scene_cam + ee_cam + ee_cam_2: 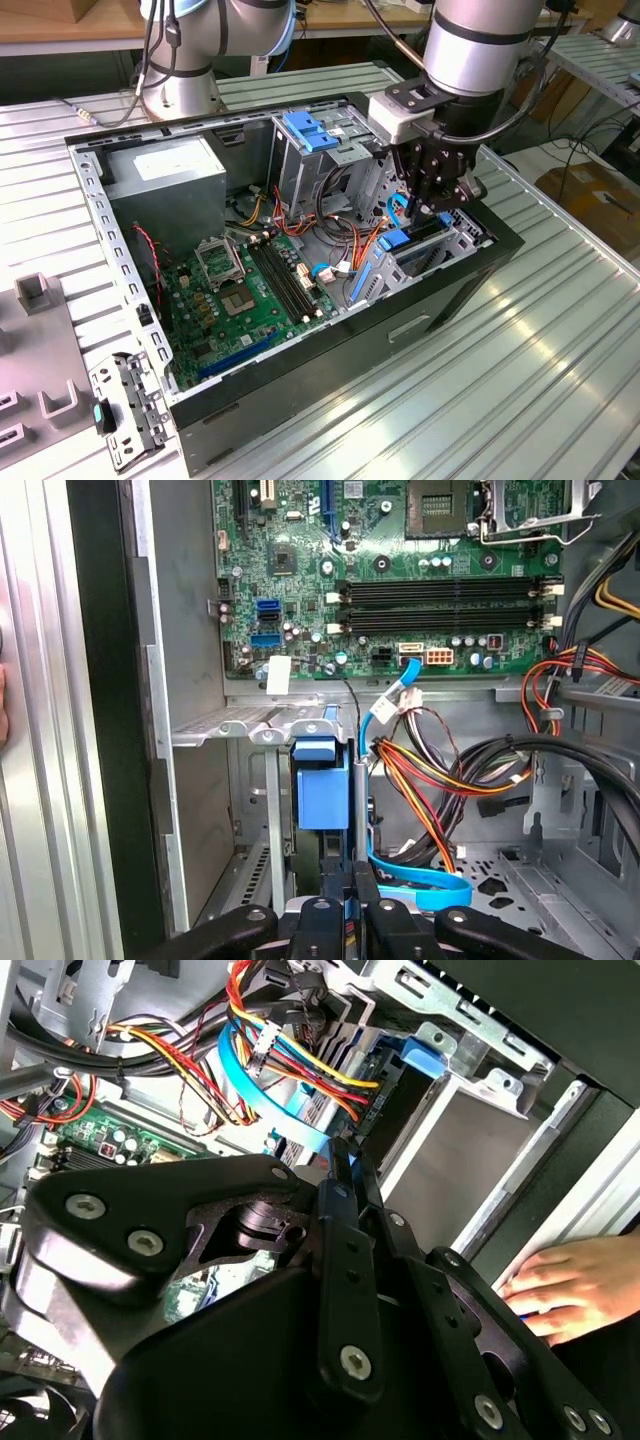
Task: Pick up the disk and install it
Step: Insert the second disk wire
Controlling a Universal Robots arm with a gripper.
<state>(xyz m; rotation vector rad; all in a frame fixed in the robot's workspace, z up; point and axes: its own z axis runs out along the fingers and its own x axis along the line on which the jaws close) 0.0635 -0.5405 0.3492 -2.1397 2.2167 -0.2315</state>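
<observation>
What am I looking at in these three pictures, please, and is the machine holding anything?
The machine is a robot arm with a grasping tool at its end. The exterior view comes from a camera standing off the arm. The two wrist views come from cameras riding near the tool, looking down past it. On the ribbed metal table lies an open computer case with its green board, coloured cables and a grey box. A loose metal bracket lies beside the case. The tool hangs over the drive bay, right above a blue-railed part that is probably the disk. I cannot tell whether the tool grips it. A person's hand rests on the table beside the case.
</observation>
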